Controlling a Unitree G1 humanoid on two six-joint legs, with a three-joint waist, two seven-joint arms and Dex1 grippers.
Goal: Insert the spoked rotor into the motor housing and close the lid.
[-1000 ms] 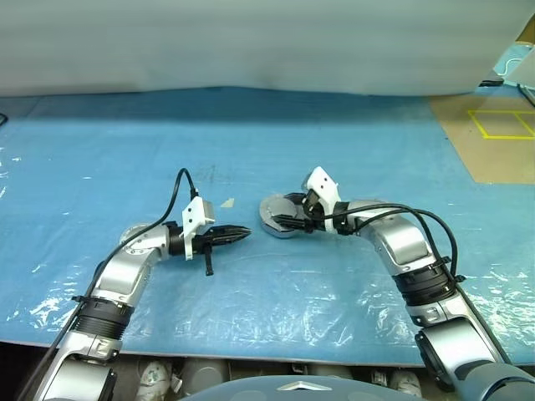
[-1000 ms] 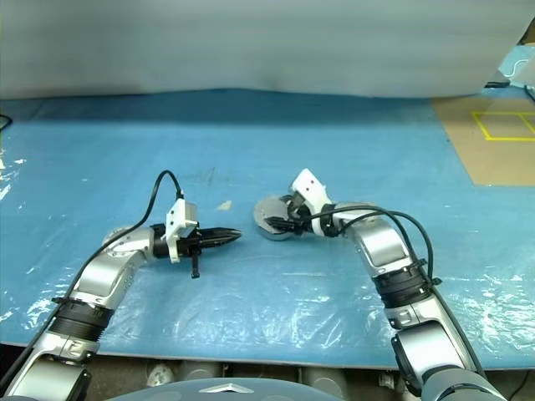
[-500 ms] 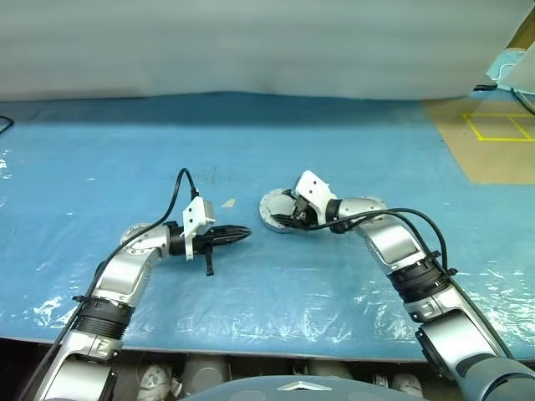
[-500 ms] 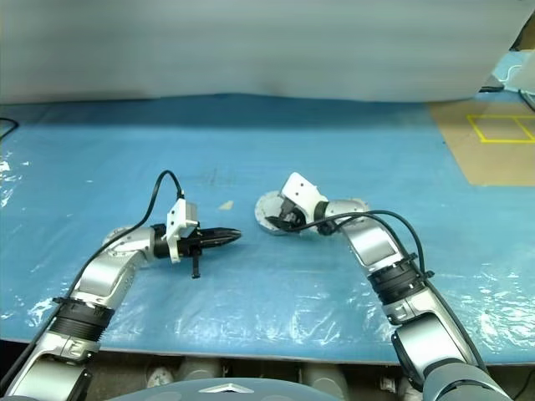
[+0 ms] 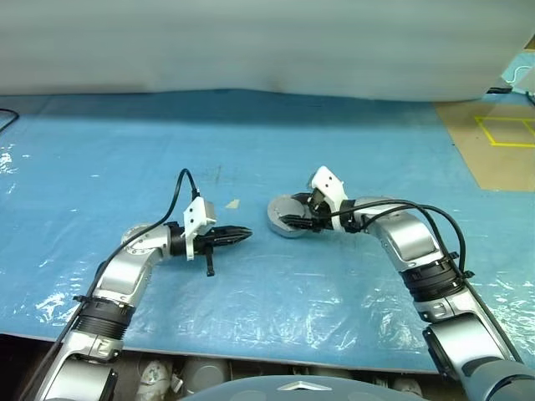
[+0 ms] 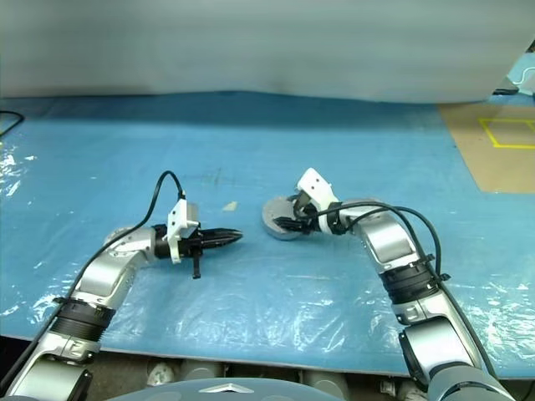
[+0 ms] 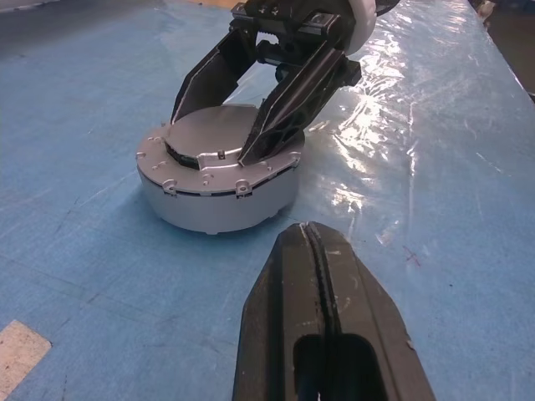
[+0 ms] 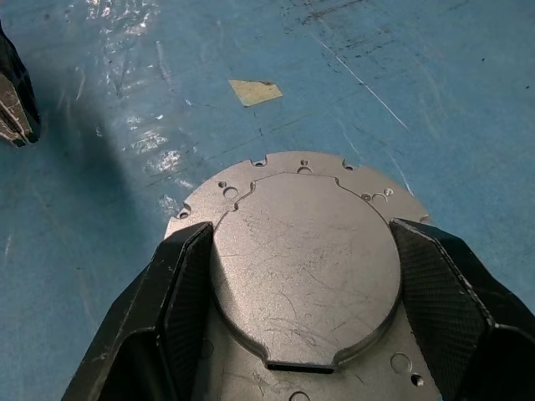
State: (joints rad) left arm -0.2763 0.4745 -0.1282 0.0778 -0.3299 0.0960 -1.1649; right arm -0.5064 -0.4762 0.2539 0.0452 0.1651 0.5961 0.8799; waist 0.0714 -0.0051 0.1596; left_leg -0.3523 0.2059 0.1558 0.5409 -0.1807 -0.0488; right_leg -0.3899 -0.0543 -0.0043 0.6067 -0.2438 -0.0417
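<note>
The motor housing, a short silver cylinder, stands on the blue sheet between my two hands. The lid lies flat on top of it. My right gripper reaches in from the right, one finger against each side of the lid's raised round centre. From the left wrist view, those black fingers straddle the lid above the housing wall. My left gripper is shut and empty, a hand's width left of the housing and pointing at it. The spoked rotor is hidden.
A wrinkled blue plastic sheet covers the table. A small tan scrap of tape lies just behind the left gripper. At the far right is brown flooring with yellow lines. A pale curtain closes off the back.
The head views have shifted slightly. The right gripper and the housing are now slightly farther from the left gripper.
</note>
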